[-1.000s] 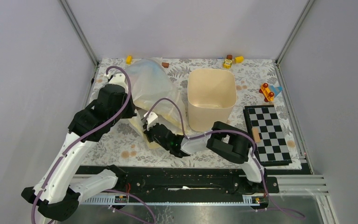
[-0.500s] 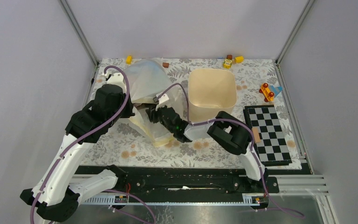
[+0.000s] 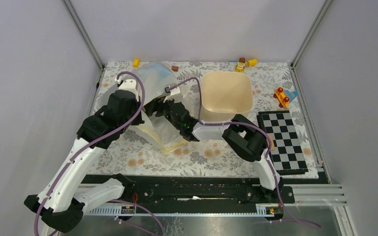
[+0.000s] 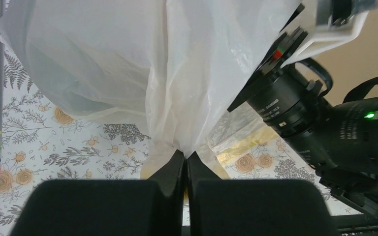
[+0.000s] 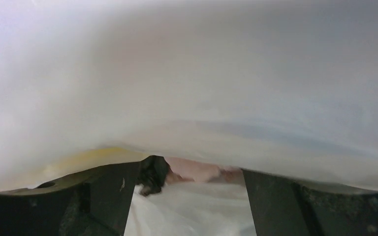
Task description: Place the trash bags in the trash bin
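The trash bags [image 3: 153,84] lie as a pale translucent heap left of the trash bin [image 3: 225,114], with a yellowish bag [image 3: 170,140] sagging toward the front. In the left wrist view my left gripper [image 4: 186,156] is shut on a gathered fold of white bag film [image 4: 177,73]. My right gripper [image 3: 158,109] reaches into the heap from the right. In its own view its fingers [image 5: 110,194] stand wide apart, with white film [image 5: 192,211] between them and pale film [image 5: 187,73] filling the frame. The cream bin is open-topped and nothing shows inside it.
A black and white checkerboard [image 3: 281,140] lies at the right. A red and yellow toy [image 3: 281,97] sits behind it. Small bricks [image 3: 241,65] and a yellow block [image 3: 136,62] line the back edge. The right arm's wrist [image 4: 315,118] crowds the left gripper's right side.
My right gripper has swung from the front of the heap up and back into it, and its jaws have opened wide. The bin has shifted slightly. The left gripper stays shut on the film.
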Controlling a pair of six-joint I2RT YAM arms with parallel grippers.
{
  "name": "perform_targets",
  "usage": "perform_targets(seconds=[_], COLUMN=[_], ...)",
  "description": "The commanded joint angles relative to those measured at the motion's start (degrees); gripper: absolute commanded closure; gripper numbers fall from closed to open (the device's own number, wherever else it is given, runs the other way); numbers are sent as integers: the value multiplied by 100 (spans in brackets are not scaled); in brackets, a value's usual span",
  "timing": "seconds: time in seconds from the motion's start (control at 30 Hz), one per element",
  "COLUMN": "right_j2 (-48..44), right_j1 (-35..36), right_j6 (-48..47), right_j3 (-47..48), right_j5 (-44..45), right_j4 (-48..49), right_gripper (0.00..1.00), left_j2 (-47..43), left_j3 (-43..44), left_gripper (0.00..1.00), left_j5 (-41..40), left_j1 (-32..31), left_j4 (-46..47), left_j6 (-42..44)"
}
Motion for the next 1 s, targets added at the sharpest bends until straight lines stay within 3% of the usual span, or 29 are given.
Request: perform_targets(seconds=[0.0, 0.1, 0.17, 0.27, 0.37, 0.6, 0.73, 0.83, 0.97], right_j2=[180, 341, 413, 292, -52, -1460, -2057, -2299, -2519], right_j1=[-71, -76, -87, -92, -92, -89, -78, -2, 215], right_j6=[418, 529, 602, 655, 654, 779, 666, 765, 714], right_j3=[613, 898, 1075, 933, 533, -1039, -1414, -1481, -1680], right_j5=[-62, -99, -75, -29, -65, -664, -1462, -1947, -1943], right_j4=[307, 216, 68, 69, 152, -155, -777, -1367, -1643], right_gripper=[19, 25, 42, 75, 94, 95, 88, 88, 92], left_j2=[31, 38, 6, -37, -40, -162, -49, -16, 39], left_j3=[-58, -59, -81, -125, -195, -561, -840, -1158, -1361], left_gripper=[100, 100, 100, 100, 100, 100, 100, 100, 100], left_j5=[-205, -327, -405, -527, -634, -608, -520, -6, 689], left_j1=[31, 35, 39, 52, 65, 83, 177, 527, 1096], left_j4=[372, 389, 440, 518, 610, 1102, 1439, 1884, 2243], left_j6=[161, 173, 191, 186, 137, -183, -396, -591, -710])
